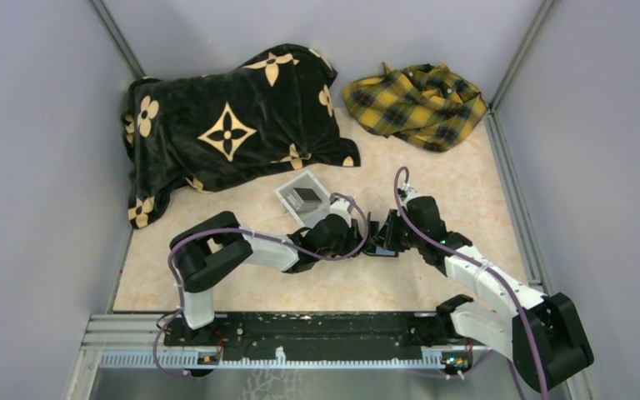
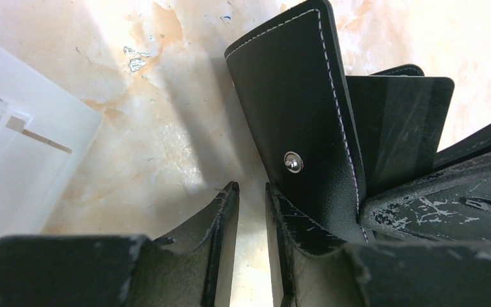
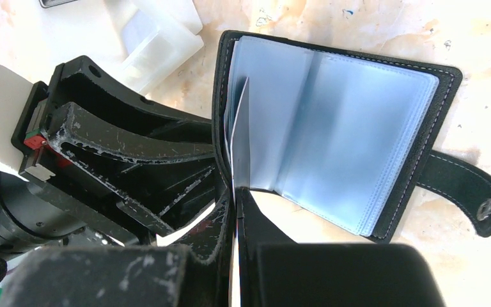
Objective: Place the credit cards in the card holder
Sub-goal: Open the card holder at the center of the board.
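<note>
R gripper [image 3: 235, 199] is pinching one dark credit card [image 3: 241, 137] edge-on, jaws closed tight on its lower end. Card is standing upright w/ its top end pushing against the grey sleeves on the left half of the card holder [image 3: 339, 121]. Can't tell if it's actually sitting inside a slot.

Card holder is lying open near mid-table [image 2: 153, 128], between the two grippers and just in front of the white box [image 1: 287, 193]. Inner side is facing the right wrist cam. Strap [image 3: 467, 192] is sticking out to the right, flat on the table. The cover on the L-arm side is tilting up off the surface, and its outer face w/ snap stud [image 2: 293, 162] is showing in the left wrist view, w/ the dark card peeking out behind it.

L gripper [image 2: 250, 189] is sitting low beside that raised cover, jaws narrow. Bare table is showing thru the gap, nothing between them. One finger [image 2: 294, 224] is touching the cover's outer face just below the stud.

Something dark is lying inside the white box, too small to ID. Black blanket w/ gold flower print [image 1: 225, 117] and yellow plaid cloth [image 1: 417, 104] are bunching up at the far end, well apart from the work area
</note>
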Available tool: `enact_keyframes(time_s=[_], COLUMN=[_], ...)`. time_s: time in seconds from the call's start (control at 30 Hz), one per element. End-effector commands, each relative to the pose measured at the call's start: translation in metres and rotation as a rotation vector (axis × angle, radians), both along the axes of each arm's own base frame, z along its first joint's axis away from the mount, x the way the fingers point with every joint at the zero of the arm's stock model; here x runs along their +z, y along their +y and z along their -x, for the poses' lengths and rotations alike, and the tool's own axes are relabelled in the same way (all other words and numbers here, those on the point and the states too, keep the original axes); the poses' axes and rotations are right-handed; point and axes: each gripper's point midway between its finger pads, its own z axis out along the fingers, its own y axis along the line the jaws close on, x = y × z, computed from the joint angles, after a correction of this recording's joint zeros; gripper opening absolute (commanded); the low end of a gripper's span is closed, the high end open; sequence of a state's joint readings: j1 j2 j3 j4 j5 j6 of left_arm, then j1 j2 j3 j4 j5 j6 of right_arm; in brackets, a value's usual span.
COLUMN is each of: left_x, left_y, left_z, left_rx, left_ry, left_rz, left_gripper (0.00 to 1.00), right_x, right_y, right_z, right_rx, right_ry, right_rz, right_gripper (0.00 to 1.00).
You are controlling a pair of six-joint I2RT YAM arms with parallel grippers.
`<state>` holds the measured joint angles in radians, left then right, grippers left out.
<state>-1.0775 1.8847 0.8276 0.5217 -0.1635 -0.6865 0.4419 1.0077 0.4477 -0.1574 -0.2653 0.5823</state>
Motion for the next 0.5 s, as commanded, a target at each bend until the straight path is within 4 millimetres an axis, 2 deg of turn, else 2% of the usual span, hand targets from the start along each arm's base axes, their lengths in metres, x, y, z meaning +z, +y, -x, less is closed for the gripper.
enact_keyframes(time_s=[0.0, 0.2, 0.47], left_x=[-0.055, -0.064, -0.069], left_y=[0.008, 0.000, -0.003], left_z=[0.048, 0.053, 0.056], left_rx=[-0.156, -0.194, -0.210], left_ry=[0.152, 0.181, 0.194], left_rz=[-0.122, -0.113, -0.110], left_gripper=[0.33, 0.35, 0.35], right_x=[0.013, 0.011, 0.020], right_y=[0.007, 0.001, -0.004], right_z=[-0.007, -0.009, -0.012], right_rx=[0.031, 0.021, 0.005], right_ry=[-0.045, -0.048, -0.067], right_rz=[-0.012, 0.030, 0.053], right_gripper=[0.00, 0.00, 0.00])
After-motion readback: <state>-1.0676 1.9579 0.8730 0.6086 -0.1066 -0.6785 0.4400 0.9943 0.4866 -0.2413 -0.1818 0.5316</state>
